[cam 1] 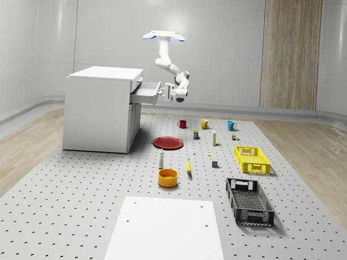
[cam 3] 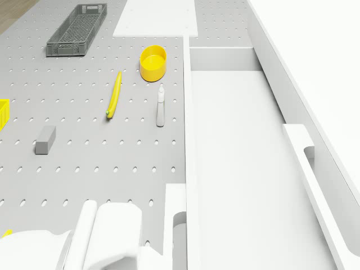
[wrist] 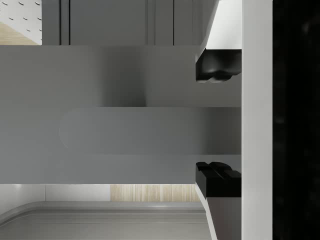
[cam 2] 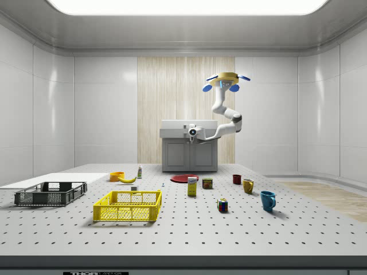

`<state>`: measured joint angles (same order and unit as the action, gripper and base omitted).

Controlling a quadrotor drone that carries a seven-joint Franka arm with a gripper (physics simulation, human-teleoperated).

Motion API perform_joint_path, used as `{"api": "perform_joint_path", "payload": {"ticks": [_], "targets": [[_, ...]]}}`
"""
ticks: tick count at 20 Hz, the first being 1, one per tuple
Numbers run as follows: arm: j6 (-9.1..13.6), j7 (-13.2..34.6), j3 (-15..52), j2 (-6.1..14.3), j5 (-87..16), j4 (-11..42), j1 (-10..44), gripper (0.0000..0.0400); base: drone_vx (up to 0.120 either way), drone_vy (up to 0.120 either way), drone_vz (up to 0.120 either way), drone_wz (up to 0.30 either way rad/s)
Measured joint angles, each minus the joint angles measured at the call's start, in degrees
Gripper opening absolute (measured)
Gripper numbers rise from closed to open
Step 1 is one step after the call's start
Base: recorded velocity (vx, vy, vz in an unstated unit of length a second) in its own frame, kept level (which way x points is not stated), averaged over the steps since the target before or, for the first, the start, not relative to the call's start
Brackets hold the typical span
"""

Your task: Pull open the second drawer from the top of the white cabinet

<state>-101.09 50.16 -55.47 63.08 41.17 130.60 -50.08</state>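
Note:
The white cabinet point(cam 1: 101, 111) stands at the whole-scene view's left. Its second drawer from the top point(cam 1: 145, 92) sticks out toward the right; in the drone view the drawer's bare inside point(cam 3: 242, 169) lies below the closed top drawer's handle point(cam 3: 304, 152). My gripper point(cam 1: 167, 94) is at the drawer's front, seen in the side view too point(cam 2: 192, 132). In the wrist view the gripper point(wrist: 217, 122) is open, its black pads point(wrist: 217, 67) straddling the grey handle bar point(wrist: 150, 131) with a gap on each side. The drone point(cam 1: 164, 36) hovers above and just beyond the drawer front.
On the perforated floor right of the cabinet lie a red plate point(cam 1: 168, 142), a yellow bowl point(cam 1: 167, 177), a banana point(cam 1: 189, 167), a small bottle point(cam 1: 161, 159), three mugs point(cam 1: 204, 124), a yellow crate point(cam 1: 252, 159) and a black crate point(cam 1: 249, 201). A white board point(cam 1: 167, 233) lies in front.

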Motion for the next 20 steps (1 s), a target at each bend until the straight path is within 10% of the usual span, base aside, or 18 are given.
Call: {"api": "perform_joint_path", "payload": {"ticks": [20], "targets": [[-1.3,1.52,-0.38,2.32,-2.0,0.03,-1.64,0.03,0.0,0.0,0.0,0.0]]}}
